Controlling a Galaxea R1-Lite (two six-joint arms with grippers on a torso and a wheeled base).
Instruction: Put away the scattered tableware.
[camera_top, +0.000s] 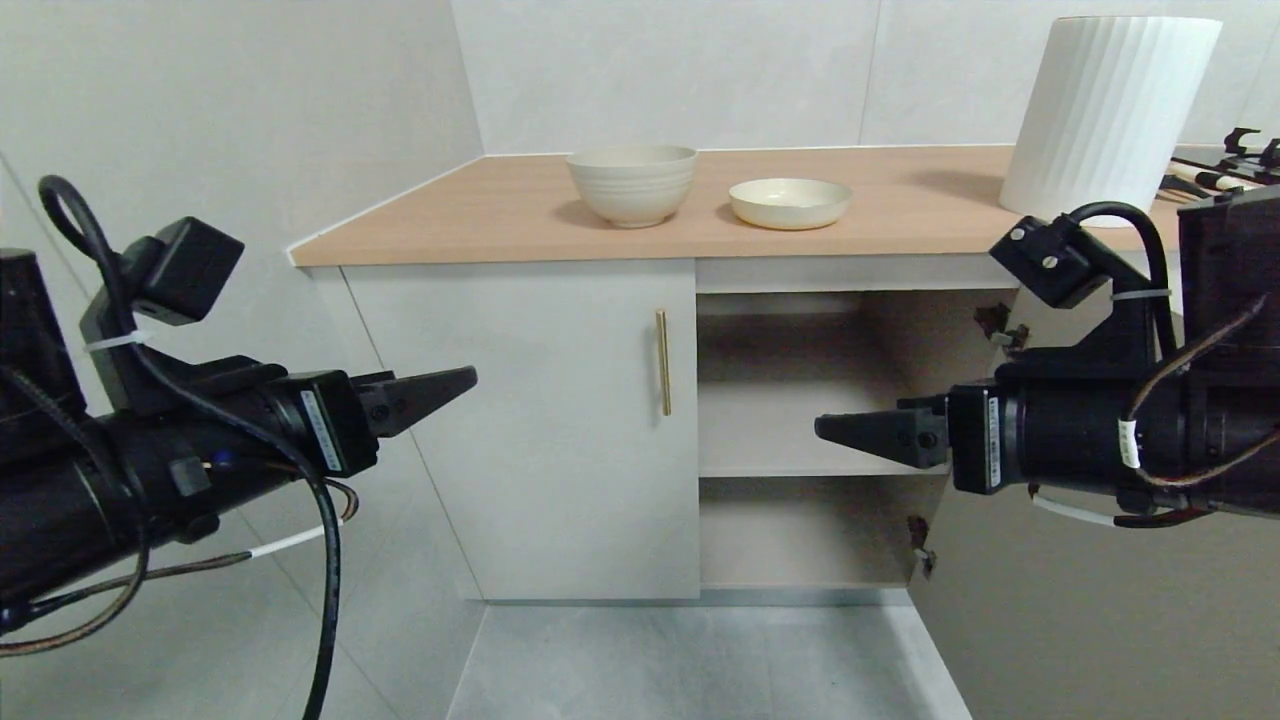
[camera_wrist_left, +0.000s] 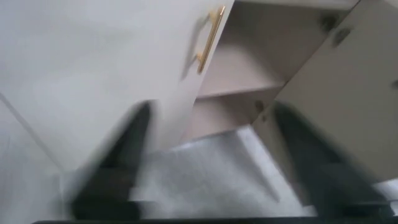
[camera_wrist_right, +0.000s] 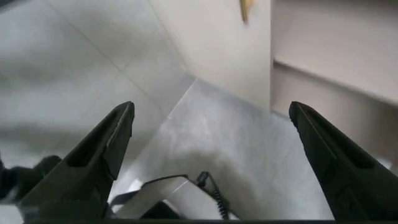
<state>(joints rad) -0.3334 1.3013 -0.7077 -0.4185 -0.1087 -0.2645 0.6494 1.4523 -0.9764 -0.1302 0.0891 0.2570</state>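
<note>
Head view: cabinet (camera_top: 560, 430) under wooden counter (camera_top: 900, 215); left door shut, right compartment open, shelf (camera_top: 770, 435) visible inside. Tall ribbed white cylinder (camera_top: 1105, 110) stands at counter's right end. Left gripper (camera_top: 452, 381) in front of shut door's left side, fingers (camera_wrist_left: 121, 162) apart. Right gripper (camera_top: 838, 428) in front of open compartment, fingers (camera_wrist_right: 99, 158) apart. Deep bowl (camera_top: 632, 183) upright on counter above shut door. Shallow dish (camera_top: 790, 202) just beside bowl, to its right, not touching. Gold bar handle (camera_top: 662, 362) on shut door's right edge.
</note>
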